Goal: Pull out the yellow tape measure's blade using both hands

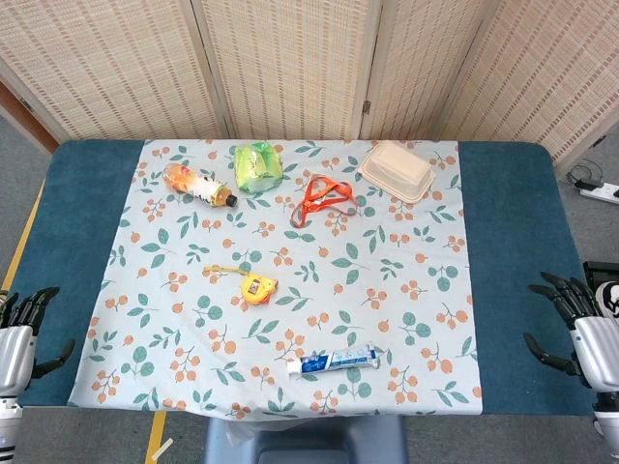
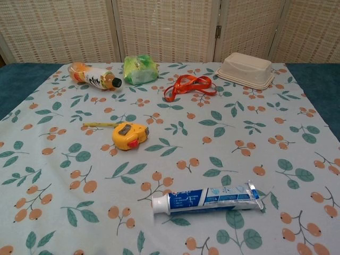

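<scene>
The yellow tape measure (image 1: 254,288) lies on the floral cloth left of centre, with a short stretch of yellow blade (image 1: 219,270) running out to its left. The chest view shows the tape measure (image 2: 129,135) and its blade (image 2: 101,124) too. My left hand (image 1: 21,329) hovers at the table's left edge with its fingers spread, holding nothing. At the right edge my right hand (image 1: 580,324) is likewise spread and empty. Both hands are far from the tape measure. Neither hand shows in the chest view.
A toothpaste tube (image 1: 334,361) lies near the front edge. Along the back stand a lying juice bottle (image 1: 199,185), a green packet (image 1: 257,165), an orange lanyard (image 1: 324,198) and a beige lidded box (image 1: 397,171). A folding screen rises behind the table.
</scene>
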Motion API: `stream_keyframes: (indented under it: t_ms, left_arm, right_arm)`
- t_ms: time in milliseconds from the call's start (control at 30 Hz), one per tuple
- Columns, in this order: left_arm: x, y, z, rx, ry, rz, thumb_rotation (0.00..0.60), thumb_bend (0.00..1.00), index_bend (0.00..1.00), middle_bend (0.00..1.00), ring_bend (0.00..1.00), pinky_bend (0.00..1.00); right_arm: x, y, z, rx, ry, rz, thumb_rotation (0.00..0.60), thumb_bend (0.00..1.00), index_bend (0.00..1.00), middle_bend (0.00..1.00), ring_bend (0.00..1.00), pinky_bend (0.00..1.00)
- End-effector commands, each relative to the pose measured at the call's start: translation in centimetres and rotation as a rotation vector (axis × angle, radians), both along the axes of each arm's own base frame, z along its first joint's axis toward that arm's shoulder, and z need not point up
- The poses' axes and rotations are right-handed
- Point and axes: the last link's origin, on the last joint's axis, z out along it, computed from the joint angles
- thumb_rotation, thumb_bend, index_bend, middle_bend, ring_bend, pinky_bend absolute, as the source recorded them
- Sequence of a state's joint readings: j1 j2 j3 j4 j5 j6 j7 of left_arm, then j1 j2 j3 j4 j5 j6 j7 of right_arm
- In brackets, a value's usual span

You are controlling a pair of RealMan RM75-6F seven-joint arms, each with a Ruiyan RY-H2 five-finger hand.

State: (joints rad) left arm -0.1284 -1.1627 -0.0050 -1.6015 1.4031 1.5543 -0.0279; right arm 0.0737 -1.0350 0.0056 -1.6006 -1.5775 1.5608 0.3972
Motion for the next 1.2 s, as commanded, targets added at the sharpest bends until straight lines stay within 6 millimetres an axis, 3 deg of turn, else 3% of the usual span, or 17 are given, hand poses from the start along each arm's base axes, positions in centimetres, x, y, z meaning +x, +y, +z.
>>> stream_keyframes:
  t_ms: [33,667,867,1067,1200]
  left_arm:
    - [0.0,0.0,0.0,-0.001,0.000,0.003,0.600,0.36,0.17,0.17,0.18,0.00]
    - [1.4,0.5,-0.1,-0.008,-0.004,-0.058,0.600,0.36,0.17,0.17,0.17,0.00]
    - [4.7,3.7,-1.2,-0.059,0.005,-0.228,0.600,0.36,0.19,0.17,0.17,0.00]
    - [8.9,8.1,-4.3,-0.183,0.025,-0.390,0.600,0.36,0.20,0.17,0.16,0.00]
    - [11.2,10.4,-6.9,-0.308,0.093,-0.449,0.600,0.36,0.16,0.16,0.12,0.00]
  right_arm:
    - [0.1,0.0,0.2,-0.013,-0.008,0.008,0.600,0.38,0.22,0.12,0.10,0.00]
    - [0.0,0.0,0.6,-0.041,-0.016,0.020,0.600,0.38,0.22,0.12,0.11,0.00]
    - [0.2,-0.3,1.1,-0.053,-0.014,0.022,0.600,0.38,0.22,0.12,0.11,0.00]
    - [0.3,-0.5,1.2,-0.050,-0.012,0.020,0.600,0.38,0.22,0.12,0.12,0.00]
    - [0.4,-0.5,1.3,-0.045,-0.007,0.018,0.600,0.38,0.22,0.12,0.12,0.00]
